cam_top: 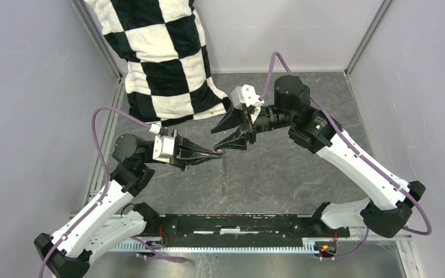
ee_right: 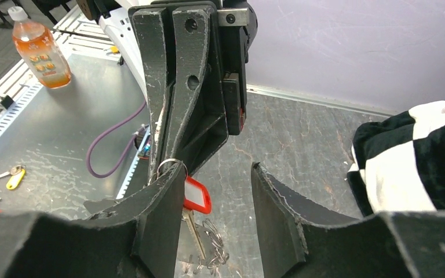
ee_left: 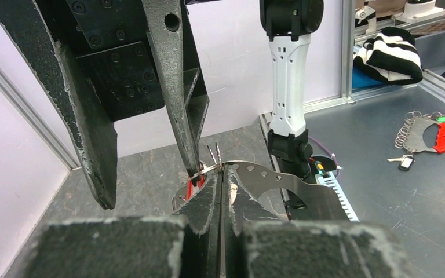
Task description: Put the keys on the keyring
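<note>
The keyring (ee_right: 171, 163) is thin, stiff wire, light and slippery, so I judge that it turns easily in a grip. It is best taken on its bare arc, away from the key. The red key (ee_right: 197, 196) is tiny and swings freely, and its plastic head gives the surest hold. Both are at the lower centre of the right wrist view, the key hanging just under the ring. The left gripper (ee_left: 223, 172) has its fingers pressed together, pinching the ring at the tips. The right gripper (ee_right: 215, 174) stands about half spread and holds nothing. Its finger on the left of the picture is touching the ring or just beside it; I cannot tell which. I see no blue key.
</note>
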Action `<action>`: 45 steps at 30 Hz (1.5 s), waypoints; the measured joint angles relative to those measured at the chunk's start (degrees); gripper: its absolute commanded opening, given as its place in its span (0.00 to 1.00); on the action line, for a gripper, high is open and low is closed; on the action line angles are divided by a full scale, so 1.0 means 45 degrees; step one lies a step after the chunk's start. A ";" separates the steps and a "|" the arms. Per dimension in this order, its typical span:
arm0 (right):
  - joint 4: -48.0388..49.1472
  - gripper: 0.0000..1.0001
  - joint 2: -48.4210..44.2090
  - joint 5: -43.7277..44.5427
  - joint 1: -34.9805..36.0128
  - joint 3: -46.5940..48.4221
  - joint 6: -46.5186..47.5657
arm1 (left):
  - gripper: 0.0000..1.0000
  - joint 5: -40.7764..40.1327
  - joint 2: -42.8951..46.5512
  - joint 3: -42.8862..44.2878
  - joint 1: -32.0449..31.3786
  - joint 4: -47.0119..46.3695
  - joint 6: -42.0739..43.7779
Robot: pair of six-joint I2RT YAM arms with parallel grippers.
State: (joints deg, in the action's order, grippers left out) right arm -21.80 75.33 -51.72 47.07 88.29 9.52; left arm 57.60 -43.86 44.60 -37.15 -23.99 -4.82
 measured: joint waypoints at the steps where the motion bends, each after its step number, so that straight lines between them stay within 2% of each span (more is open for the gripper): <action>1: 0.0219 0.51 -0.0073 -0.0102 -0.0092 -0.0160 -0.0209 | 0.02 -0.0005 0.0000 0.0000 0.0000 0.0010 0.0049; 11: 0.1685 0.52 -0.0495 -0.0646 -0.0709 -0.1103 -0.1637 | 0.02 -0.0019 -0.0005 0.0005 -0.0024 0.0262 0.0452; 29: 0.1773 0.47 -0.0466 -0.0729 -0.0729 -0.1103 -0.1851 | 0.02 -0.0092 -0.0073 0.0083 -0.0049 0.0262 0.0544; 36: 0.1569 0.46 -0.0471 0.0330 -0.0039 -0.1103 -0.1394 | 0.02 -0.0199 -0.0199 0.0092 -0.0049 0.0257 0.0539; 45: 0.0680 0.48 -0.0413 0.1287 0.0282 -0.0597 -0.0937 | 0.02 -0.0432 -0.0180 0.0097 -0.0049 0.0262 0.0544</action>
State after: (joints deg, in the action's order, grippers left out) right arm -18.74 73.47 -45.93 48.34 85.60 5.30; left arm 55.66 -44.66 45.04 -37.36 -22.81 -2.37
